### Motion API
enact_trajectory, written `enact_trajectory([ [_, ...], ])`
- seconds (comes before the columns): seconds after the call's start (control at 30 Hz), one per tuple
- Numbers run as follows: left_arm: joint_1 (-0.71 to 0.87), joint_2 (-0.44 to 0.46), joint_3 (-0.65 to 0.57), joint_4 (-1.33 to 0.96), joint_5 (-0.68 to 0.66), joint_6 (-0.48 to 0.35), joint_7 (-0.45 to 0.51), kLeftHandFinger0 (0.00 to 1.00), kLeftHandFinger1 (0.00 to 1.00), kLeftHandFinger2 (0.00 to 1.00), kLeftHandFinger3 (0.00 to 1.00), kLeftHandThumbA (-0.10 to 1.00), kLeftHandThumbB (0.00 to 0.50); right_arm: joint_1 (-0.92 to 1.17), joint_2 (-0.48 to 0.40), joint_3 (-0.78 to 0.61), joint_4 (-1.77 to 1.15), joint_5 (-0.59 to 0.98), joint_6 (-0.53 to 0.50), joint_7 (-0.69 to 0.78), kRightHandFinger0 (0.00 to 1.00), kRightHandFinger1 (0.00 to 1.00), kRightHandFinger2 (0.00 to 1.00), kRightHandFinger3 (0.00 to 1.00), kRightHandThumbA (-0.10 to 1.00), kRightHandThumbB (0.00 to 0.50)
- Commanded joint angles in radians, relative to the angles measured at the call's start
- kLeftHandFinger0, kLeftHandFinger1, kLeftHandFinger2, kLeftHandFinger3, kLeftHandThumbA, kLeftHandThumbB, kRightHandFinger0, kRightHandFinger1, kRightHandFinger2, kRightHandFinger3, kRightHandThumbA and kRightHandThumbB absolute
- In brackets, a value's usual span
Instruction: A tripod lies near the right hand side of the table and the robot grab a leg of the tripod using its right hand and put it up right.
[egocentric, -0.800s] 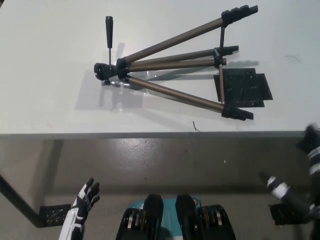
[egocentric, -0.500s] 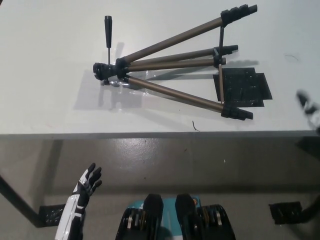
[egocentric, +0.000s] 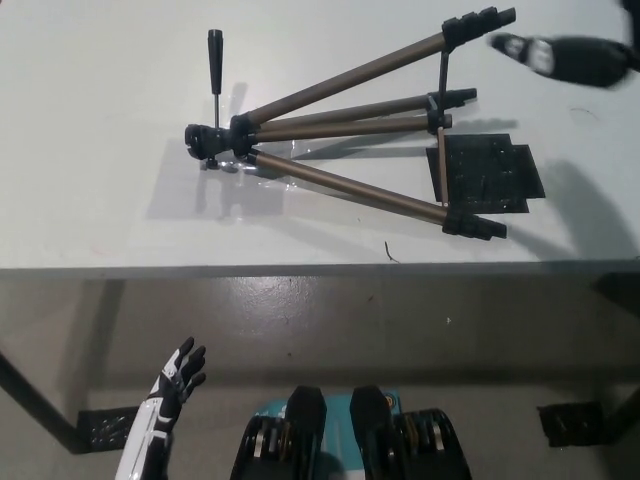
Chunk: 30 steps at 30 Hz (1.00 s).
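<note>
Black, blurred right hand (egocentric: 568, 57) hovers beside the tripod (egocentric: 345, 150) lying on the desk (egocentric: 90, 180), grip unclear; white left hand (egocentric: 172, 385) rests low, fingers spread.

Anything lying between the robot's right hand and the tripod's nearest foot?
No. In the head view the right hand, blurred, is just right of the tripod far leg's foot; only bare table shows between. The left hand rests below the table edge.

I see my right hand (egocentric: 560, 57) blurred at the upper right, its state unclear. My left hand (egocentric: 172, 380) rests low at the lower left, fingers apart, holding nothing.
</note>
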Motion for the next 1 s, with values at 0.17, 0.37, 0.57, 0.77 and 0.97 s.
enact_trajectory([
  [0.17, 0.025, 0.014, -0.002, 0.017, 0.04, -0.037, 0.006, 1.0, 1.0, 1.0, 1.0, 1.0, 0.307, -0.424, 0.056, 0.305, 0.498, -0.188, 0.204, 0.328, 1.0, 1.0, 1.0, 1.0, 0.86, 0.5],
  [0.37, 0.039, 0.011, -0.003, 0.014, 0.055, -0.035, 0.011, 1.0, 1.0, 1.0, 1.0, 1.0, 0.329, -0.541, 0.163, 0.445, 0.807, -0.238, 0.194, 0.311, 1.0, 1.0, 1.0, 1.0, 0.85, 0.5],
  [0.57, 0.047, 0.012, -0.002, 0.009, 0.076, -0.04, 0.015, 1.0, 1.0, 1.0, 1.0, 1.0, 0.328, -0.605, 0.24, 0.503, 1.062, -0.24, 0.166, 0.255, 1.0, 1.0, 1.0, 1.0, 0.84, 0.5],
  [0.77, 0.045, 0.013, -0.008, 0.001, 0.064, -0.029, 0.0, 1.0, 1.0, 1.0, 1.0, 1.0, 0.348, -0.615, 0.284, 0.551, 1.24, -0.254, 0.152, 0.215, 1.0, 1.0, 1.0, 1.0, 0.83, 0.5],
  [0.97, 0.053, 0.02, -0.009, -0.006, 0.054, -0.027, -0.009, 1.0, 1.0, 1.0, 1.0, 1.0, 0.366, -0.573, 0.317, 0.772, 1.377, -0.454, 0.138, 0.014, 0.94, 0.98, 1.0, 1.0, 0.55, 0.472],
])
